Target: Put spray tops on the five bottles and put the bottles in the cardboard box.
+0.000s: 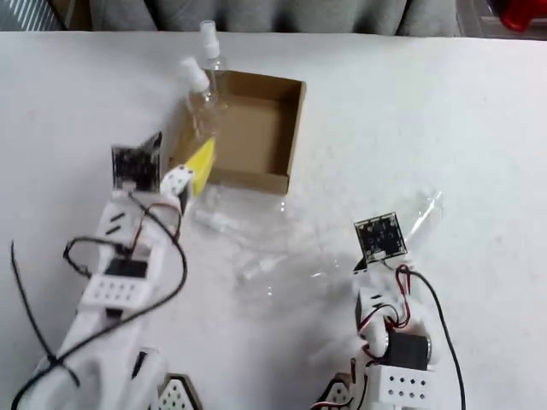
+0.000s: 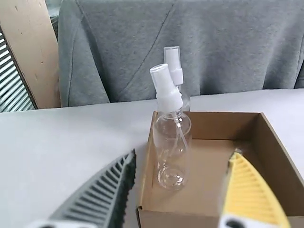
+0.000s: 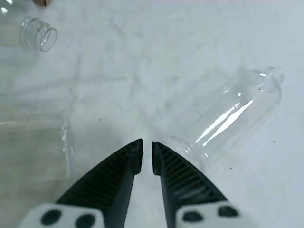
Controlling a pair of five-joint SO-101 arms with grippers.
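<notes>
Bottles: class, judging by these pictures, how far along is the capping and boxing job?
Done: two capped bottles stand at the box's left wall. In hand: nothing; the left gripper is open before the box, the right gripper shut over the table. Left: three uncapped bottles, it seems, lie on the table, needing tops and boxing.
</notes>
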